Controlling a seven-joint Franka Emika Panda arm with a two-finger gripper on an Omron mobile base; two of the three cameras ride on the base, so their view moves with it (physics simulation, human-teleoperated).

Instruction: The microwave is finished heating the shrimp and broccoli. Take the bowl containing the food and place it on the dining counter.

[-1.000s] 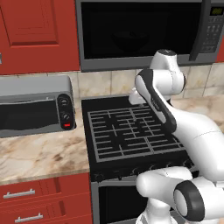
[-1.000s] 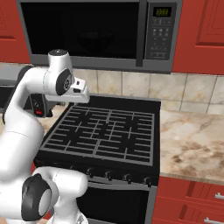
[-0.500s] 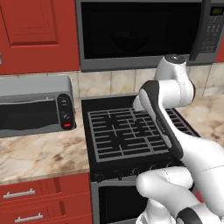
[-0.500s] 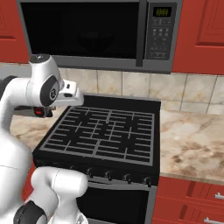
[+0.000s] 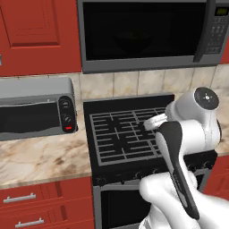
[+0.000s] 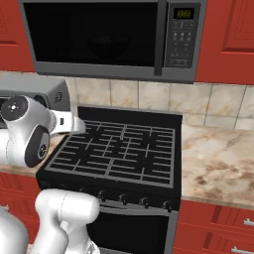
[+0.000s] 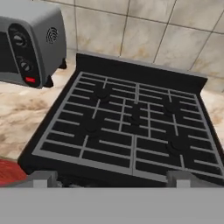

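Observation:
The microwave [image 5: 143,33] [image 6: 99,34] hangs above the stove with its black glass door closed. The bowl, the shrimp and the broccoli are hidden behind that dark glass. My gripper [image 7: 113,178] is open with nothing between its fingers, and its fingertips [image 7: 43,178] stand wide apart at the bottom of the hand view. It looks down over the front edge of the stove grates [image 7: 131,122], well below the microwave. A beige marbled counter [image 6: 218,158] [image 5: 40,156] over red drawers flanks the stove; I cannot tell whether it is the dining counter.
A black gas stove [image 5: 125,134] [image 6: 119,149] sits directly under the microwave. A silver toaster oven [image 5: 33,107] [image 7: 30,48] stands on the counter left of the stove. Red wall cabinets [image 5: 40,36] flank the microwave. My arm's white elbow [image 5: 201,116] [image 6: 25,131] is raised in front of the stove.
The gripper has gone from nearly shut to wide open. The arm's upper joint has swung outward and lower in front of the stove. The base has not moved.

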